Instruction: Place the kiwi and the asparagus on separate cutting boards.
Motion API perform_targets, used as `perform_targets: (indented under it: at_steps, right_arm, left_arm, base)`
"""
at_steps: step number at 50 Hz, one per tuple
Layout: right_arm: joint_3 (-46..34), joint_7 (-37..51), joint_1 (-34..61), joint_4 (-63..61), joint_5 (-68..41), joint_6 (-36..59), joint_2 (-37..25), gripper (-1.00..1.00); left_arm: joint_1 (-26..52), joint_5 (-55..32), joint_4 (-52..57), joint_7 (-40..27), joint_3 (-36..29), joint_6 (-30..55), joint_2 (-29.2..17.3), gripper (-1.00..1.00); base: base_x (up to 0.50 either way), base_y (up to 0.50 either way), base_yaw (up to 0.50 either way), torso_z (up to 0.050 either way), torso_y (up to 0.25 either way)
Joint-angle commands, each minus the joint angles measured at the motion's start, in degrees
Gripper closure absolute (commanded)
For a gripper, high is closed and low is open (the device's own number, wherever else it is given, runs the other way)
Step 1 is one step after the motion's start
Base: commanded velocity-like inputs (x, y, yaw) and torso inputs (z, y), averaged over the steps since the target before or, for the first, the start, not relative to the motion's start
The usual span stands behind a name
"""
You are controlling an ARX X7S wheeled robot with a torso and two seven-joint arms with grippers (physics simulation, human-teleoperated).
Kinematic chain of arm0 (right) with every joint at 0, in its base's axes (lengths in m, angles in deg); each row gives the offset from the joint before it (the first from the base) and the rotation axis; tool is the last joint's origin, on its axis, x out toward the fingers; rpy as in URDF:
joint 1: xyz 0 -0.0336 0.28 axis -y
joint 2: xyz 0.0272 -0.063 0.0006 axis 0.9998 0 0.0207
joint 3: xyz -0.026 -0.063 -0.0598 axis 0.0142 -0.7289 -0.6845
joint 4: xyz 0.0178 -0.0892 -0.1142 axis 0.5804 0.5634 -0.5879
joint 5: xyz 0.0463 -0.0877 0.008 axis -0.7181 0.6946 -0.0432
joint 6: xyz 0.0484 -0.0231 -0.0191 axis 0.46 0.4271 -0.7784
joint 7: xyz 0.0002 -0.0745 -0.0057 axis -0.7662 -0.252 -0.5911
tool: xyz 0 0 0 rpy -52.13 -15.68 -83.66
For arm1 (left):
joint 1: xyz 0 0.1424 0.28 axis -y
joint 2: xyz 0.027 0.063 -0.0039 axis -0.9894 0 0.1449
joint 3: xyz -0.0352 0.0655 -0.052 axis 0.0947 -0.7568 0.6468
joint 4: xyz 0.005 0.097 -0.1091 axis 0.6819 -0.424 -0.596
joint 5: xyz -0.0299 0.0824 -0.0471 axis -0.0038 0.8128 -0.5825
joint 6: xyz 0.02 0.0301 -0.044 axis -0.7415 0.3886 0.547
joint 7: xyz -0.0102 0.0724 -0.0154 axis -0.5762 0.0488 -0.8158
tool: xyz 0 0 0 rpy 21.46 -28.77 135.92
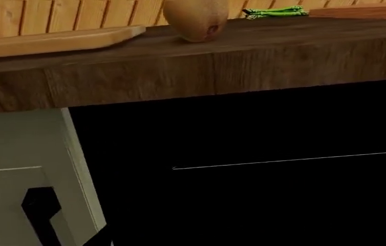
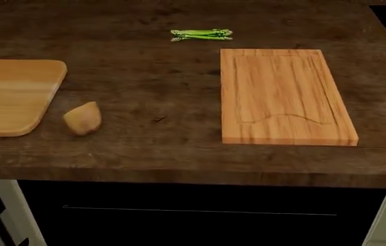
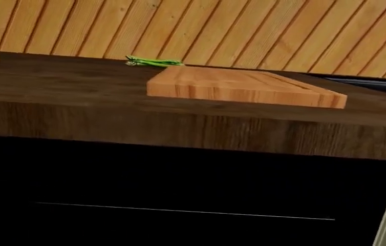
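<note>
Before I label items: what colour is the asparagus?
Bright green; the asparagus shows best in the head view.

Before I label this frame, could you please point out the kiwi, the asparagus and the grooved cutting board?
kiwi (image 2: 82, 118), head view, middle of its tan body.
asparagus (image 2: 201, 34), head view, middle of the green bundle.
grooved cutting board (image 2: 282, 92), head view, centre of its top face.

The counter (image 2: 179, 92) is dark brown wood, matt, with a rough streaked grain and a thick front edge. Both cutting boards are pale orange wood with a smooth, faintly satin face: the rounded board (image 2: 8, 95) looks plain, the grooved board (image 2: 282, 97) shows bold wavy grain. The kiwi (image 2: 82, 118) has a dull tan skin. The asparagus (image 2: 201, 34) is bright matt green. The wall (image 3: 248, 31) behind is slatted light wood. The cupboard door (image 1: 15, 164) looks painted, smooth off-white.
</note>
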Motion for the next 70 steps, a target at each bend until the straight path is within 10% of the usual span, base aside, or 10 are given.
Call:
perform_targets:
  at_steps: [1, 26, 70]
  right_arm:
    - [1.1, -0.7, 0.2, 0.3, 0.5, -0.2, 0.7, -1.00]
    - [0.6, 0.1, 0.7, 0.6, -1.5, 0.8, 0.0, -1.00]
    - [-1.2, 2.3, 1.1, 0.6, -1.9, 1.4, -1.3, -1.00]
  left_arm:
    - [0.3, -0.8, -0.2, 1.0, 1.3, -0.8, 0.8, -1.00]
    - [0.7, -1.0, -0.6, -0.3, 0.1, -1.5, 0.2, -1.00]
    - [1.4, -1.9, -1.2, -2.4, -1.5, -1.5, -0.9, -1.00]
  base:
    - [0.09, 0.50, 0.00, 0.000, 0.000]
    - [0.01, 0.05, 0.00, 0.001, 0.000]
    - [0.00, 0.00, 0.00, 0.050, 0.000]
